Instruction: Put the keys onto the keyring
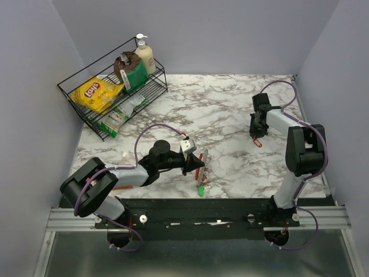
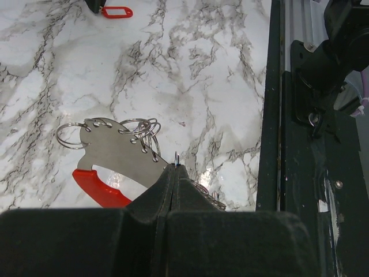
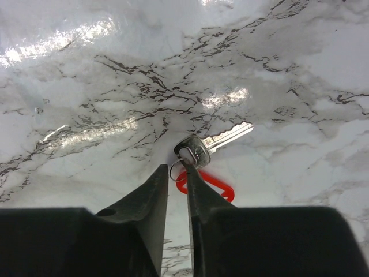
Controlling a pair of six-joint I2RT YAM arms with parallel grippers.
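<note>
My left gripper (image 1: 193, 163) is shut on the keyring (image 2: 115, 151), a silvery plate with a red curved loop (image 2: 98, 187) and several wire rings, held well above the table near the front edge. A green-tagged key (image 1: 200, 189) hangs or lies just below it. At the right, my right gripper (image 3: 174, 168) points down at a silvery key (image 3: 222, 141) with a red tag (image 3: 216, 182). Its fingers stand narrowly apart, with the key's small split ring between the tips. That red tag also shows by this gripper in the top view (image 1: 258, 142).
A black wire rack (image 1: 109, 92) at the back left holds a yellow chip bag, a brown-green packet and a pump bottle. The black mounting rail (image 1: 196, 210) runs along the table's near edge, close to the keyring. Grey walls enclose the marble table.
</note>
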